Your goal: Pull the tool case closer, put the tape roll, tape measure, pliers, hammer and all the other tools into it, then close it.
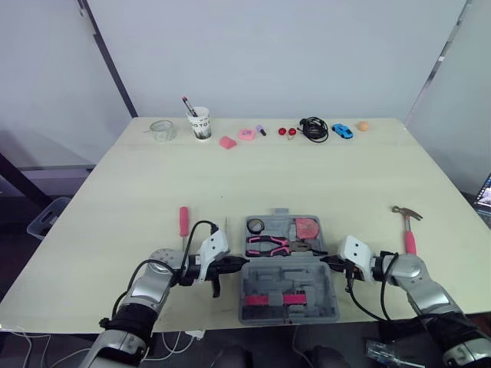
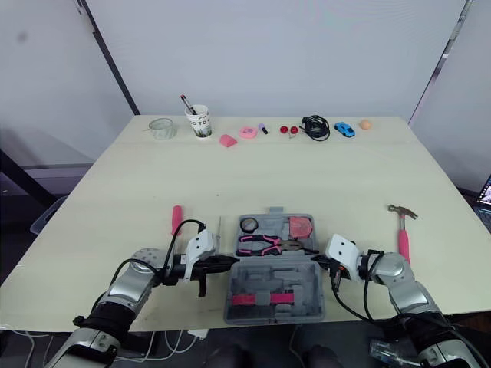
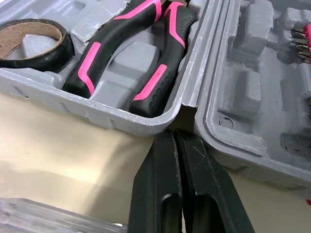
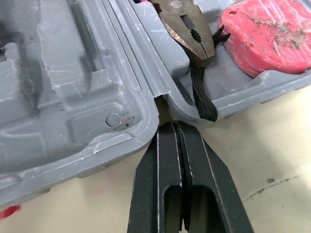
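Tool case point(image 1: 285, 274) lies open — hinge point(image 1: 261, 257) left-to-right, handle point(image 1: 280, 211) facing away.

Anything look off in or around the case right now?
Yes. A black strap beside the tape measure drapes over the tool case rim, where it could foul closing. The hammer and a pink-handled screwdriver lie outside on the table.

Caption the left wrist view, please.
Shut left pincer at open tool case, by its hinge; pliers and tape roll inside.
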